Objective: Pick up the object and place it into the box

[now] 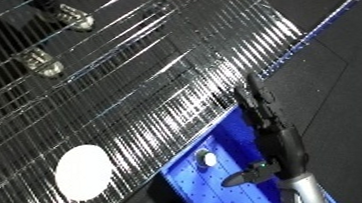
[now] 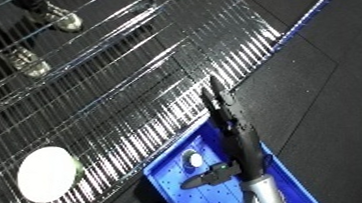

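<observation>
A white round object (image 1: 83, 172) lies on the wire shelf (image 1: 158, 75) at the lower left. The blue bin (image 1: 213, 190) sits just below the shelf's edge, and a small pale round thing (image 1: 207, 159) rests inside it. My right hand (image 1: 270, 130) reaches up over the bin's right side. Its fingers (image 1: 247, 98) are straight and point at the shelf's edge, the thumb (image 1: 241, 178) sticks out to the left, and it holds nothing. The hand is well to the right of the white object. My left hand does not show.
Two grey sneakers (image 1: 73, 17) (image 1: 42, 64) show through the shelf wires at the upper left. Dark floor (image 1: 336, 81) fills the right side, crossed by a thin bluish strip (image 1: 320, 24).
</observation>
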Available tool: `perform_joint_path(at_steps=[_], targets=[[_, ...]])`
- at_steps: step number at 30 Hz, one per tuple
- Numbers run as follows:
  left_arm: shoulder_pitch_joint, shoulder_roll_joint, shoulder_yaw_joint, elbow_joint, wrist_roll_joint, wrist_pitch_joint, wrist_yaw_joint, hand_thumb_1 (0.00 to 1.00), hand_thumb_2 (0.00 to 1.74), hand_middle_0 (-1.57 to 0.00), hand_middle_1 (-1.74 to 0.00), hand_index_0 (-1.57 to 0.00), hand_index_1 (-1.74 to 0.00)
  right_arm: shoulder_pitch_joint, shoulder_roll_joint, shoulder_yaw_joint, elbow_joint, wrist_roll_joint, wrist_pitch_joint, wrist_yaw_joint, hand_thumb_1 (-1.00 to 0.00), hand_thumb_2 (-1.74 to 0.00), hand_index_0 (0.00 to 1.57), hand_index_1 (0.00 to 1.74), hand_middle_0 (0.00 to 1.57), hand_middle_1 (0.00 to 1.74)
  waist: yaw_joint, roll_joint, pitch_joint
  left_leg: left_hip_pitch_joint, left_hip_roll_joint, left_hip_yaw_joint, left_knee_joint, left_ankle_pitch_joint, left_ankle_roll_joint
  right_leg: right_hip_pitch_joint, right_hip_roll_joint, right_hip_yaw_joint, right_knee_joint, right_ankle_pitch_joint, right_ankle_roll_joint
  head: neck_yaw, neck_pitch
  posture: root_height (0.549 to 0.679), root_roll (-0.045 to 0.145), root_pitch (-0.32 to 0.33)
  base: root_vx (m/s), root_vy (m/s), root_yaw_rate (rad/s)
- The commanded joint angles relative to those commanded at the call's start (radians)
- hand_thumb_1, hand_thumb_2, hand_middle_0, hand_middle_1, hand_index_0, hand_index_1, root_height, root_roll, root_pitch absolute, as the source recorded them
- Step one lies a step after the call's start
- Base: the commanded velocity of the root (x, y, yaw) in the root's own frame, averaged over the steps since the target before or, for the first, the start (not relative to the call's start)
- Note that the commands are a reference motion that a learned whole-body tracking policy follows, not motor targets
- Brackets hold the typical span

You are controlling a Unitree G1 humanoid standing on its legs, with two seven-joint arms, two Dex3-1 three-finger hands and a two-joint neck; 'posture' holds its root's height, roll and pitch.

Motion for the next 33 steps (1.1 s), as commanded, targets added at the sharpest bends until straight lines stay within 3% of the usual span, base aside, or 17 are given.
perform_joint_path(at_steps=[9,17,27,33], targets=[[-0.039,0.031,0.0,0.029,0.02,0.019,-0.027,1.0,1.74,-1.57,-1.74,-1.57,-1.74,-0.071,0.029,0.057,0.034,0.004,0.028,0.043,0.0,0.0,0.0,0.0,0.0,0.0,0.06,-0.029,0.0,-0.026,-0.008,-0.041,-0.006,0.022,-0.0028,0.003,-0.0069,-0.043,0.001,0.013,0.0142,-0.116,-0.021,0.635,0.068,0.048,0.011,-0.096,0.214],[-0.04,0.032,0.001,0.029,0.02,0.031,-0.051,1.0,1.74,-1.57,-1.74,-1.57,-1.74,-0.084,0.042,0.073,0.037,-0.018,0.06,0.037,0.0,0.0,0.0,0.0,0.0,0.0,0.088,-0.037,0.0,-0.024,-0.008,-0.053,-0.014,0.036,-0.0071,0.013,-0.0164,-0.066,0.013,0.005,0.0182,-0.156,-0.047,0.635,0.064,0.042,0.029,-0.032,0.159],[-0.025,0.038,0.003,0.02,0.021,0.055,-0.075,1.0,1.74,-1.57,-1.74,-1.57,-1.74,-0.067,0.038,0.082,0.059,-0.031,0.076,0.044,0.0,0.0,0.0,0.0,0.0,0.0,0.104,-0.042,0.0,-0.017,-0.008,-0.059,-0.003,0.034,-0.0081,0.025,-0.0282,-0.08,0.025,0.0,0.0223,-0.162,-0.083,0.633,0.063,0.026,0.036,-0.008,0.086],[-0.034,0.036,-0.009,0.027,0.025,0.058,-0.073,1.0,1.74,-1.57,-1.74,-1.57,-1.74,-0.097,0.034,0.103,0.084,-0.048,0.099,0.036,0.0,0.0,0.0,0.0,0.0,0.0,0.112,-0.039,0.0,-0.03,-0.011,-0.059,0.016,0.03,-0.0087,0.012,-0.0322,-0.084,0.043,-0.003,0.0214,-0.167,-0.102,0.631,0.063,0.023,0.026,0.002,0.053]])
